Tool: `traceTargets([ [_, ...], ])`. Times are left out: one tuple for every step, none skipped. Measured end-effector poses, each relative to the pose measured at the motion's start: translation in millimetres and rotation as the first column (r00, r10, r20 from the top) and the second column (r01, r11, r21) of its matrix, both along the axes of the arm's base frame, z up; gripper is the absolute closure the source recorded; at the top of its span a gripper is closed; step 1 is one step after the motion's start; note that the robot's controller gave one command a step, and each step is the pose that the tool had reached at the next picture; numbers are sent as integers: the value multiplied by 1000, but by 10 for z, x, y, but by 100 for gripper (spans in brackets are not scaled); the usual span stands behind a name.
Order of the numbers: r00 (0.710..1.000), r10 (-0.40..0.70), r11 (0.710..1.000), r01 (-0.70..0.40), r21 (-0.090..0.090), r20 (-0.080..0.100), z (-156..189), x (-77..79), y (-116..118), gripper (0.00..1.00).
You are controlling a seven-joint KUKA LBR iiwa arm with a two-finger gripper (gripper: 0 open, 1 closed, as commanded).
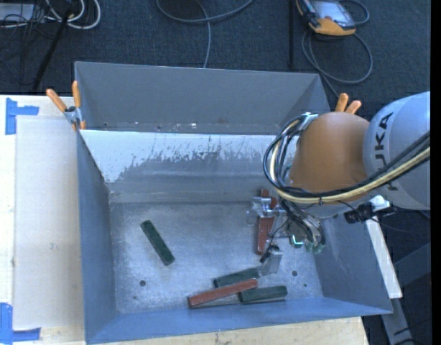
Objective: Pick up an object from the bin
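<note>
I've got the gripper (pixel 271 244) down at the right of the bin (pixel 199 113) | red-brown bar (pixel 263 232) right against it | grip: can't tell | green and brown bars (pixel 238 287) heaped near the front

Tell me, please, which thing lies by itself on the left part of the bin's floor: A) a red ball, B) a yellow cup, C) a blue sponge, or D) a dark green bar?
D: a dark green bar lies slanted there on its own, apart from the small heap of green and reddish-brown bars near the front wall.
</note>
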State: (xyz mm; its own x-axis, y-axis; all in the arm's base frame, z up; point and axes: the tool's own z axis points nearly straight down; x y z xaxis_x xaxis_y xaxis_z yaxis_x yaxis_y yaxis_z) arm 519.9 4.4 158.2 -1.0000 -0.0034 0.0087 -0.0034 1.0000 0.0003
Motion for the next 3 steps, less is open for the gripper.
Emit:
traceTargets([
  [995,97,995,-96,-5,15,811,-10,-978,0],
  [962,273,962,-273,4,1,-601,-102,-339,0],
  [851,525,851,-525,-1,12,-883,-325,59,0],
])
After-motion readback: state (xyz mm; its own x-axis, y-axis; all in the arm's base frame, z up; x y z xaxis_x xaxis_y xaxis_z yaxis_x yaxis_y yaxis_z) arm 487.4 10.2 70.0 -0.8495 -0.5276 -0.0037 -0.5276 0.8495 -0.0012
